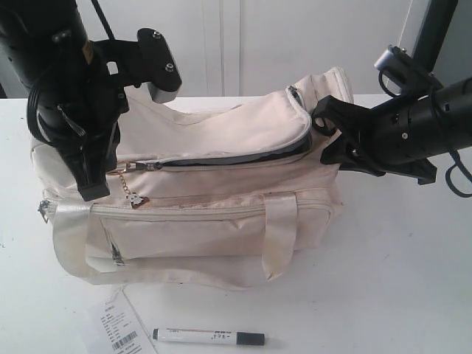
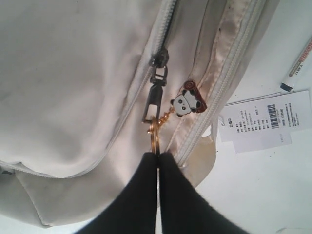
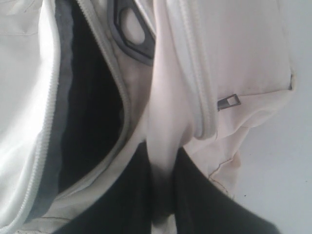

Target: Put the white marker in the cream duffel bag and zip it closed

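The bag [image 1: 221, 192] lies on its side in the middle of the white table [image 1: 398, 280], filling most of the exterior view. One strap handle [image 1: 280, 228] loops down over its front pocket. The top zipper stands partly open: a dark slit [image 1: 243, 156] runs from mid-bag toward the right end, and the right wrist view shows the dark inside [image 3: 87, 122] between the two rows of teeth.

The marker [image 1: 209, 338] lies flat on the table at the bottom edge of the frame, in front of the bag and apart from it, its dark cap to the right. Just left of it is a paper tag [image 1: 118, 328] with a barcode.

The left gripper [image 1: 92, 188] points sideways at the bag's left end. In its wrist view its fingers [image 2: 141, 195] are pressed together with no gap, pinching the gold ring [image 2: 155, 139] that hangs from the zipper pull [image 2: 155, 97]. A small panda charm [image 2: 187, 100] dangles from the same ring, lying on the fabric.

The right gripper [image 1: 324, 136] reaches in from the right to the bag's raised right end. Its fingers [image 3: 195, 195] are nearly closed, clamping a fold of the cream fabric between them, close to a grey buckle [image 3: 131, 29].
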### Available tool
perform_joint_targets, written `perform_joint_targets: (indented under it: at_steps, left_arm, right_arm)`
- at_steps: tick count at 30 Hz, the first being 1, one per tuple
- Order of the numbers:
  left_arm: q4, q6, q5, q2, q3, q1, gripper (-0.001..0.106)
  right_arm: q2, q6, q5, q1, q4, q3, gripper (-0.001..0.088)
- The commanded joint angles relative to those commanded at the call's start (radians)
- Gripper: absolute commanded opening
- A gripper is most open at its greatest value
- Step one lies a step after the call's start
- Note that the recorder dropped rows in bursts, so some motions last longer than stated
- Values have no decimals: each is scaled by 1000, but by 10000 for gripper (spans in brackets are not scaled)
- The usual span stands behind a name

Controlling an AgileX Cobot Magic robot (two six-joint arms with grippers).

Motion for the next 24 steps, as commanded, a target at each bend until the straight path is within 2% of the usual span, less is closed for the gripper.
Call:
perform_joint_targets:
  at_steps: [24]
  left_arm:
    - [47, -4, 0, 0, 2, 2, 0]
  right_arm:
    - [0, 0, 0, 0, 0, 0, 0]
